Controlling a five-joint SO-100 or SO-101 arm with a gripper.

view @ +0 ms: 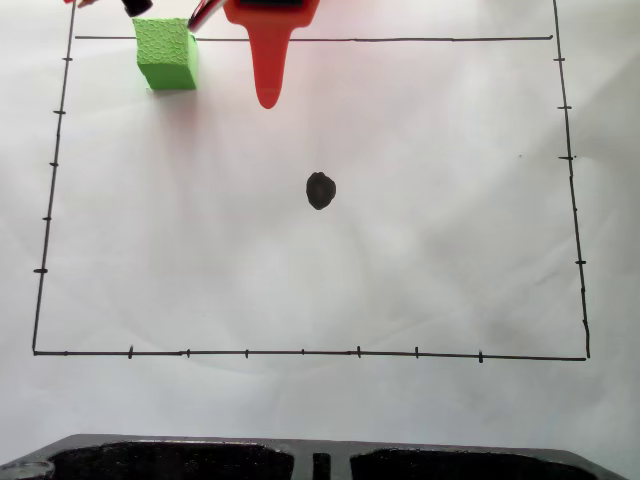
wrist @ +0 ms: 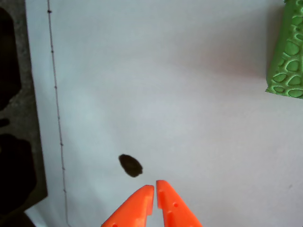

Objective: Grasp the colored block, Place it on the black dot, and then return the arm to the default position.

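While my end effector [wrist: 155, 188] hangs above the white paper [view: 420, 270], its two orange fingertips [wrist: 142, 196] are almost together in the wrist view, with only a thin slit between them, and nothing is held there. In the fixed view I see it at the top edge as one long tapered orange finger [view: 267, 70] with a round tip, pointing down into the drawn rectangle, and its boxy body [view: 270, 10] is cut by the frame.

In the fixed view the colored block [view: 167, 54] sits on the paper in the upper left corner of the rectangle, just beside my finger on its left but apart from it. Its bumpy top is bright green. In the wrist view it shows at the right edge, only partly.

The black dot [view: 320, 190] lies near the middle of the rectangle in the fixed view, below my fingertip and well apart from the block. In the wrist view the dot is close to my fingertips, a little up and to the left of them, not touching.

A thin black line [view: 300, 352] with small tick marks frames the paper. At the bottom of the fixed view there is a dark tray [view: 320, 445] with two hollow compartments.
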